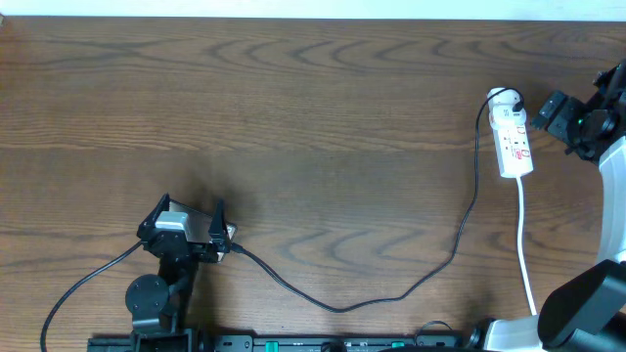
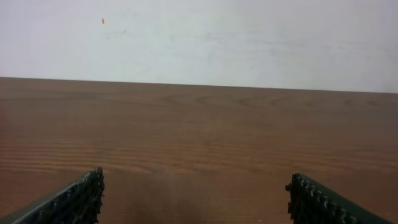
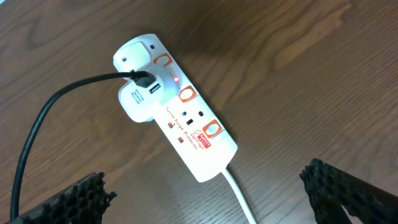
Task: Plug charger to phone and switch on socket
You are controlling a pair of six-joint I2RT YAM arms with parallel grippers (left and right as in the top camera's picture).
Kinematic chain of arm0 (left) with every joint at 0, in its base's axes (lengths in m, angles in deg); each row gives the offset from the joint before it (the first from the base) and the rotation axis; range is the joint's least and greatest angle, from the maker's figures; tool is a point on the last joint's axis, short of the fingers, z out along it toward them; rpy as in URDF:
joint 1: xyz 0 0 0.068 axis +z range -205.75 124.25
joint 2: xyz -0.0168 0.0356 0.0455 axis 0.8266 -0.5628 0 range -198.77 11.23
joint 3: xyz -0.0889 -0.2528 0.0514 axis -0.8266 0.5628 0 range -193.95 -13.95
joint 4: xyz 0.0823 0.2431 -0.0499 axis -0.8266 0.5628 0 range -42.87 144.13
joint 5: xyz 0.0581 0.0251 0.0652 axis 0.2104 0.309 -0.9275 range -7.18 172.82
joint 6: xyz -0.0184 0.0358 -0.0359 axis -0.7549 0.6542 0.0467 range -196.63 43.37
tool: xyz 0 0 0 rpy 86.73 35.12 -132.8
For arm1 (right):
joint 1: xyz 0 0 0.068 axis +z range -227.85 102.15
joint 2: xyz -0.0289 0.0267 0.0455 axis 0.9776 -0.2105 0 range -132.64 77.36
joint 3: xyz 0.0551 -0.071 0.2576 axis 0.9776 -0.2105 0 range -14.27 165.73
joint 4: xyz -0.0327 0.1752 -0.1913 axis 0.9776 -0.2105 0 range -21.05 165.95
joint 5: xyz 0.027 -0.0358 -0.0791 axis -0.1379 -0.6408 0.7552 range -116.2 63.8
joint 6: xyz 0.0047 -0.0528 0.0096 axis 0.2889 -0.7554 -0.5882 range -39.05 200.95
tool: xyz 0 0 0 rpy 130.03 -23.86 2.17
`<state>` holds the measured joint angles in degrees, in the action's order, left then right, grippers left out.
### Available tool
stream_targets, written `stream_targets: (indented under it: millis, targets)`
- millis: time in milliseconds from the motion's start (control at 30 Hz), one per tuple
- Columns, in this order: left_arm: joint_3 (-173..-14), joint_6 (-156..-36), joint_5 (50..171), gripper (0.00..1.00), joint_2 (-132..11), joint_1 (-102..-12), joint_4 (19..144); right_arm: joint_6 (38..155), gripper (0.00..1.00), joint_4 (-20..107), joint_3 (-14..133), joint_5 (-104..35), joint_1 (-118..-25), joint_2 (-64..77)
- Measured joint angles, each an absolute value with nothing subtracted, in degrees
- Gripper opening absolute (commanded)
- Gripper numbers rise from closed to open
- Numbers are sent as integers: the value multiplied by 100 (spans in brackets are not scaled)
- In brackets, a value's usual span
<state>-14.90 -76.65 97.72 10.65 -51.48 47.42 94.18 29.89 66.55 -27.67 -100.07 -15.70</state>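
The white socket (image 1: 514,137) lies at the right of the table; in the right wrist view (image 3: 186,118) a small red light glows on it. A white adapter (image 3: 140,93) sits in its far end with the black charger cable (image 3: 50,112) plugged into it. The charger cable (image 1: 391,296) runs across the table and ends beside my left gripper (image 1: 191,207). The phone is mostly hidden under the left arm. My left gripper (image 2: 196,186) is open above the phone. My right gripper (image 1: 559,115) is open just right of the socket, with its fingers (image 3: 205,177) wide apart beside the socket's far end.
The socket's white cord (image 1: 525,244) runs to the front edge beside the right arm's base. A pale wall stands beyond the table's far edge (image 2: 199,84). The left arm's thicker black cable (image 1: 78,284) curves at the front left.
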Motion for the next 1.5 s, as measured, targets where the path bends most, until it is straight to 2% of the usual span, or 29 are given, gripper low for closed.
stream_targets:
  millis: [1067,1233,1500]
  targets:
    - [-1490,-7665,9776,93,1065,-5148,4740,9418,99,2989,6655,-2767,-9943,-1224]
    - [-1490,-7665,9776,93,1065,-5148,4740,9420,99,2989,6655,-2743,-9637,-499]
    - [-1490,-7665,9778,93,1065,-5148,4740,9420,99,2989,6655,-2765,-8619,352]
